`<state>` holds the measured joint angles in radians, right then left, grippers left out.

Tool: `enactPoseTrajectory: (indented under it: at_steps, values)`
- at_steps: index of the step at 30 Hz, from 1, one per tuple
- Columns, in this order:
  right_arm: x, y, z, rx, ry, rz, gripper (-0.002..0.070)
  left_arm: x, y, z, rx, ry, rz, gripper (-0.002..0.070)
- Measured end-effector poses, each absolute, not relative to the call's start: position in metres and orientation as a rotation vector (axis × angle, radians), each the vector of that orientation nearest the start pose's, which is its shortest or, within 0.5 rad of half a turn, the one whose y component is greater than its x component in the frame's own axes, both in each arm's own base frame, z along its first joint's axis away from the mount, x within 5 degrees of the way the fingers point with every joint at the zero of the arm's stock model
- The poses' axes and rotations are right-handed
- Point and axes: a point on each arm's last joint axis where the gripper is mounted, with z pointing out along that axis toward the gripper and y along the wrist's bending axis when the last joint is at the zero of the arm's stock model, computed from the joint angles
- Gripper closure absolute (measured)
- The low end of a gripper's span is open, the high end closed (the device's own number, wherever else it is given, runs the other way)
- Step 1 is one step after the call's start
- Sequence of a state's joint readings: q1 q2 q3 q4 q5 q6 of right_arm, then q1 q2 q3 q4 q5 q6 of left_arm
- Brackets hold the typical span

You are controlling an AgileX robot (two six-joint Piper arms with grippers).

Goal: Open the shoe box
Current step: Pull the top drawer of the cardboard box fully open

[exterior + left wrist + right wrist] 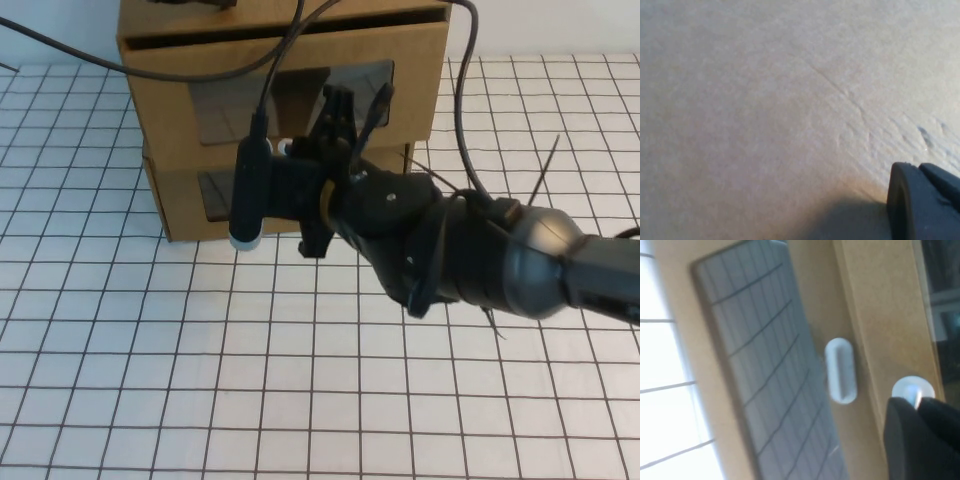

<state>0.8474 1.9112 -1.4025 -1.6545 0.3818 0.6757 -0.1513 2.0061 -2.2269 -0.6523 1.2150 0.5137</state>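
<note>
At the far side of the table stands the box: light, stiff cardboard that I judge will slide if tugged hard. My right gripper is at its front; clamped or not, I cannot tell. The left gripper is close against cardboard, state unclear. I'd pull by the white handle or the knob

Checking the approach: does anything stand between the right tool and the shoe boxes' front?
Nothing visible does. The right tool is at the stacked shoe boxes' front, beside a white knob. The left tool, off the high view, faces bare cardboard up close.
</note>
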Motion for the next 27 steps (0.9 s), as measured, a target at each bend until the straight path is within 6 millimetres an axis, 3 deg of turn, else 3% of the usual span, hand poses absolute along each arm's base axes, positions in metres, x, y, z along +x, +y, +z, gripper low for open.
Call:
enactPoseTrajectory:
  at_steps: [7, 16, 22, 27]
  values:
    - [0.277, 0.308, 0.267, -1.396, 1.425, -0.394, 0.0669, 0.424, -0.117, 0.405, 0.722, 2.193, -0.675, 0.0677]
    - [0.217, 0.314, 0.252, -1.409, 1.565, -0.296, 0.0686, 0.424, -0.117, 0.405, 0.713, 2.198, -0.677, 0.0677]
    - [0.202, 0.315, 0.247, -1.399, 1.624, -0.327, 0.0689, 0.424, -0.117, 0.405, 0.713, 2.199, -0.675, 0.0677]
    - [0.198, 0.309, 0.258, -1.352, 1.643, -0.348, 0.0689, 0.424, -0.117, 0.405, 0.709, 2.201, -0.676, 0.0677]
